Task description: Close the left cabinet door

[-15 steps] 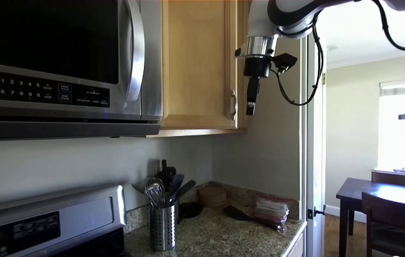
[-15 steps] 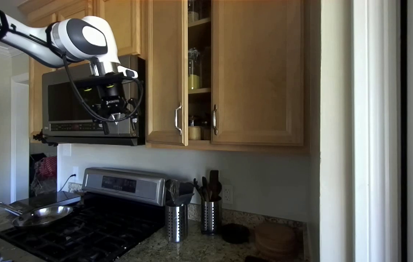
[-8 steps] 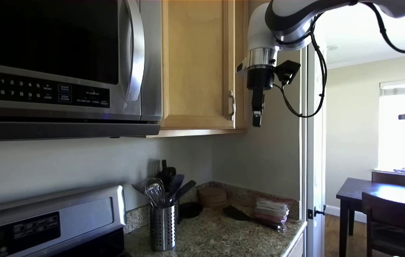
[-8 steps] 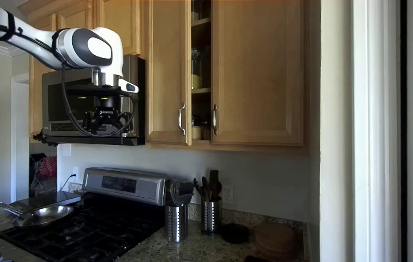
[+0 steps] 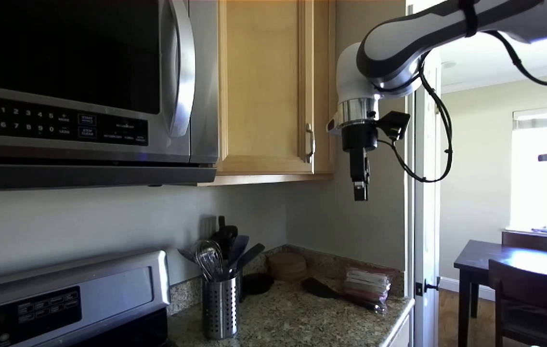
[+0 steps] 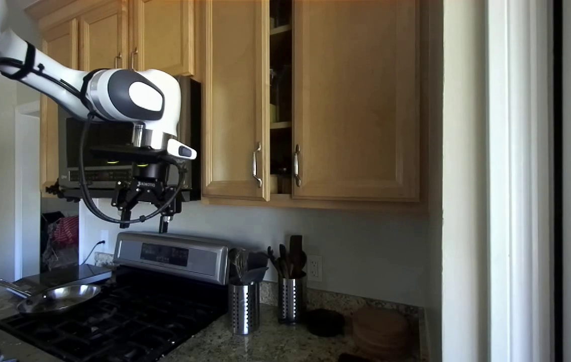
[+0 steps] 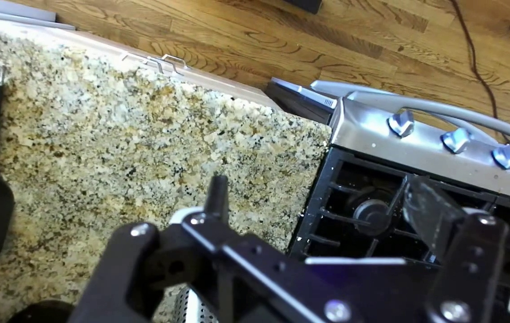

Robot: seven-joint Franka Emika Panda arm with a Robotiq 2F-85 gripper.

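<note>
Hangs apart from the tall, flat, honey-coloured wooden left cabinet door [image 6: 232, 100].
Points the black metal two-fingered gripper [image 6: 144, 224] downward, with jaws wide apart and nothing gripped between them. In the wrist view, appears to straddle the side edge of the speckled tan granite bench [image 7: 125, 134], along the black-and-steel stove [image 7: 430, 152]. Has the door, with slim silver bar handle [image 6: 257, 166], ajar above the bench's back edge near the stove-side corner, and a dark gap with wooden shelves [image 6: 280, 125] before the matching wooden neighbouring door [image 6: 361, 100].
</note>
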